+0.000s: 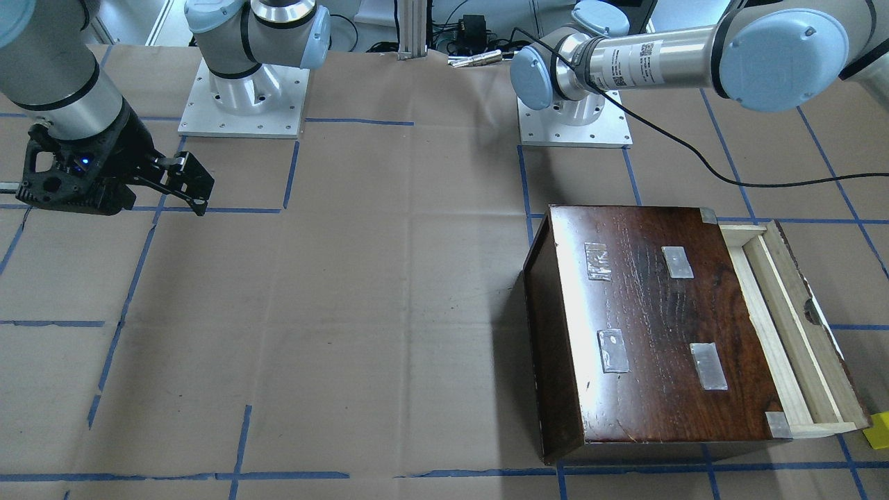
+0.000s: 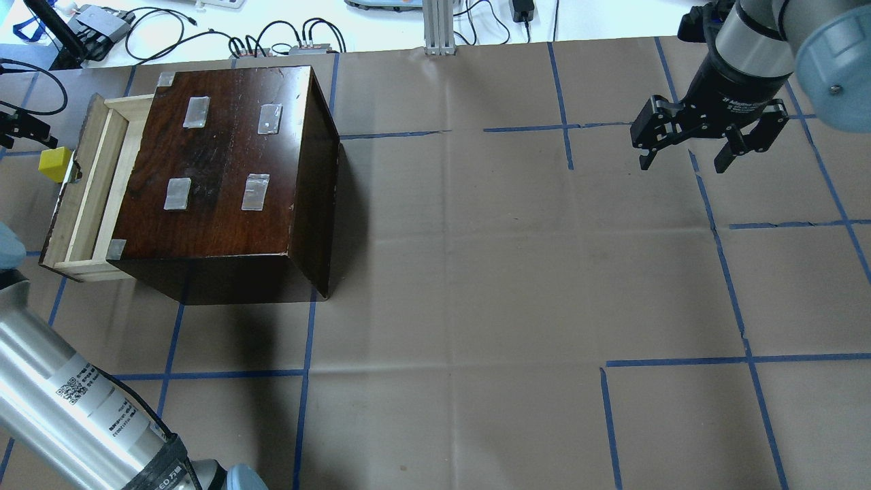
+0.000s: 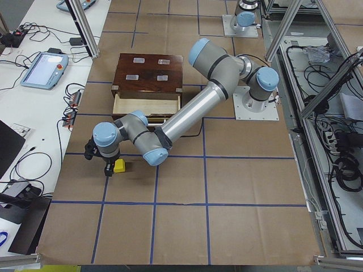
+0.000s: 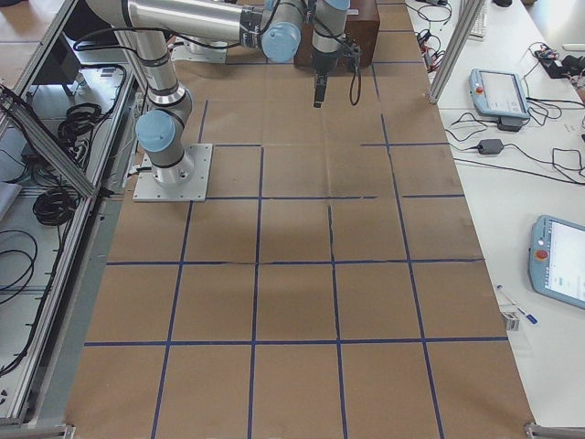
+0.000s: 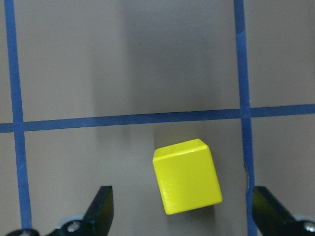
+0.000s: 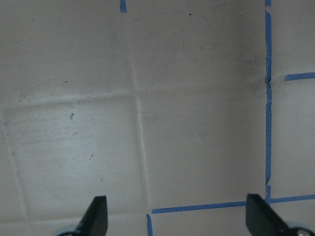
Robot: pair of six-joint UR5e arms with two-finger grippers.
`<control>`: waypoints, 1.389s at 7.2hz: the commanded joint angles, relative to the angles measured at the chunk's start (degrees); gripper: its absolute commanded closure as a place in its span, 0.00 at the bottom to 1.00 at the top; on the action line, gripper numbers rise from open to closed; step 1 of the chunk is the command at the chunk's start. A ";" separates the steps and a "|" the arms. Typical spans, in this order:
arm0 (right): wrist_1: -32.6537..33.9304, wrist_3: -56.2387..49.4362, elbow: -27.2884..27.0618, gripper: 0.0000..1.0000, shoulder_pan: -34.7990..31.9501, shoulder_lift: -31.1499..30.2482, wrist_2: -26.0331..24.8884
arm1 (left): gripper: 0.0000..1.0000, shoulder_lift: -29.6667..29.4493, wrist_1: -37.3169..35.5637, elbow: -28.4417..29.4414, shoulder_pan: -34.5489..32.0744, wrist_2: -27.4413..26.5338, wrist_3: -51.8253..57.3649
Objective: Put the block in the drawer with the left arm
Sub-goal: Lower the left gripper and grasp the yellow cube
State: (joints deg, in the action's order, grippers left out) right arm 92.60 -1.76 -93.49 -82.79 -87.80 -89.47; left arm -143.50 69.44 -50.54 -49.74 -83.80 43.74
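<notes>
The small yellow block (image 5: 187, 177) lies on the brown paper, just outside the drawer's front (image 2: 54, 163), and shows at the front-facing view's right edge (image 1: 877, 429). The pale wood drawer (image 2: 88, 190) is pulled out of the dark glossy box (image 2: 224, 163), and what shows of its inside is bare. My left gripper (image 5: 181, 221) is open and hangs over the block, one finger on each side and apart from it. In the overhead view only a bit of it shows at the left edge (image 2: 13, 126). My right gripper (image 2: 687, 160) is open and empty, far across the table.
Blue tape lines cross the paper-covered table (image 2: 476, 272). The left arm's black cable (image 1: 694, 149) trails over the table behind the box. The arm bases (image 1: 243, 97) stand on white plates. Cables and tablets (image 3: 42, 68) lie along the operators' side.
</notes>
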 commanded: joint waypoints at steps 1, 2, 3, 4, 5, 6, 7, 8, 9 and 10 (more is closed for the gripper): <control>0.04 0.00 -0.03 0.00 0.00 0.00 0.00 | 0.02 -2.30 0.43 0.36 -0.27 -0.14 -0.06; 0.04 0.00 -0.03 0.00 0.00 0.00 0.00 | 0.02 -2.74 0.61 -0.17 -0.27 -0.23 -0.15; -0.05 0.00 -0.03 0.00 0.00 0.00 0.00 | 0.02 -2.75 1.05 -0.43 -0.27 -0.31 -0.15; 0.04 0.00 -0.03 0.00 0.00 0.00 0.00 | 0.24 -2.83 1.22 -0.43 -0.09 -0.75 -0.15; -0.05 0.00 -0.03 0.00 0.00 0.00 0.00 | 0.52 -2.75 2.71 0.26 -0.18 -4.84 -0.06; 0.04 0.00 -0.03 0.00 0.00 0.00 0.00 | 0.62 -2.75 2.89 0.62 -0.18 -5.23 -0.06; 0.04 0.00 0.06 0.00 0.00 0.00 0.00 | 0.73 -2.57 2.90 0.71 -0.27 -5.32 -0.06; 0.04 0.00 -0.03 0.00 0.00 0.00 0.00 | 0.74 -0.92 3.85 0.97 -0.01 -5.15 0.46; 0.04 0.00 -0.03 0.00 0.00 0.00 0.00 | 0.74 3.27 6.56 0.80 0.26 -5.15 1.25; 0.04 0.00 -0.03 0.00 0.00 0.00 0.00 | 0.74 7.32 10.59 -0.34 0.52 -5.24 1.86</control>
State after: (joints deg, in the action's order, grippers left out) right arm 92.64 -1.76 -93.50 -82.79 -87.80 -89.47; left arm -140.76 76.06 -50.04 -49.53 -88.96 44.84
